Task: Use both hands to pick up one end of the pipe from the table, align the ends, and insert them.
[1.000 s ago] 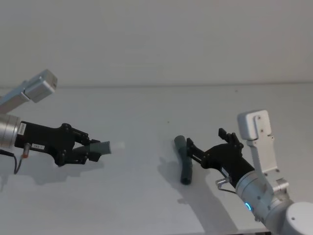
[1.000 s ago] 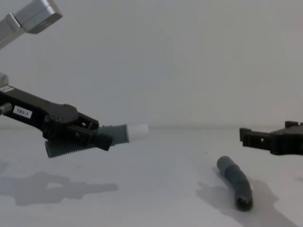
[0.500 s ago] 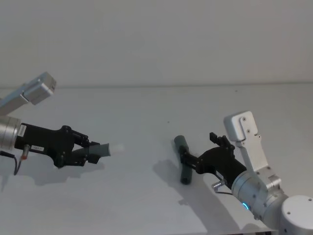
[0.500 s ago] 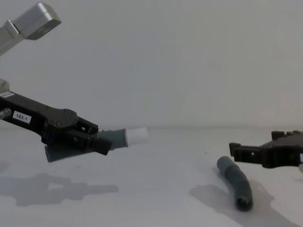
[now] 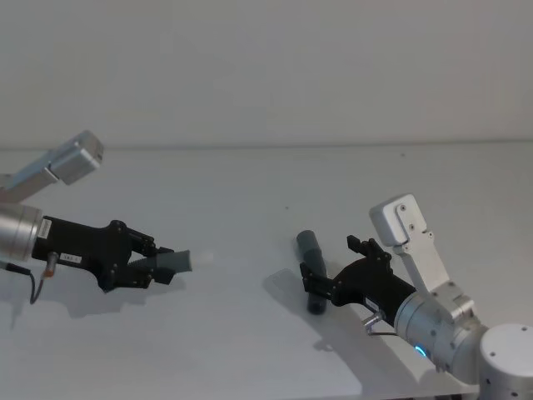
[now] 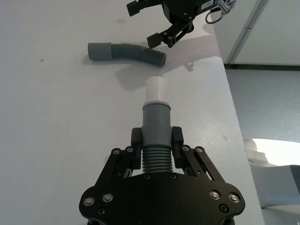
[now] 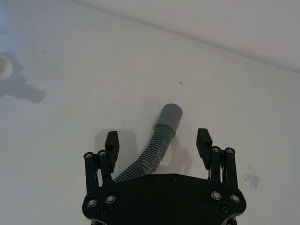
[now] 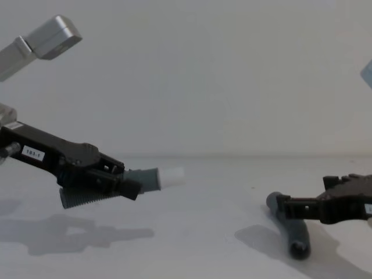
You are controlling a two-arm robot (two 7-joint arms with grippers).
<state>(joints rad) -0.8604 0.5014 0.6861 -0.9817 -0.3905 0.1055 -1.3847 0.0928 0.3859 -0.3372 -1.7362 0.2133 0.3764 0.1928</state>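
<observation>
While the left tool [image 5: 155,266] pinches the white-tipped hose [image 6: 155,123] above the bench [image 5: 250,187], the right tool [image 7: 158,139], spread wide, straddles the other hose [image 7: 165,125] lying on it.

Plain pale grey wall [image 5: 266,67] behind matte white table [image 5: 250,183]. Grey floor [image 6: 267,98] past table edge, white panel [image 6: 281,33] beyond. Light soft, shadows faint.

A pale grey wall [image 5: 266,67] stands behind, grey floor [image 6: 269,103] below.
</observation>
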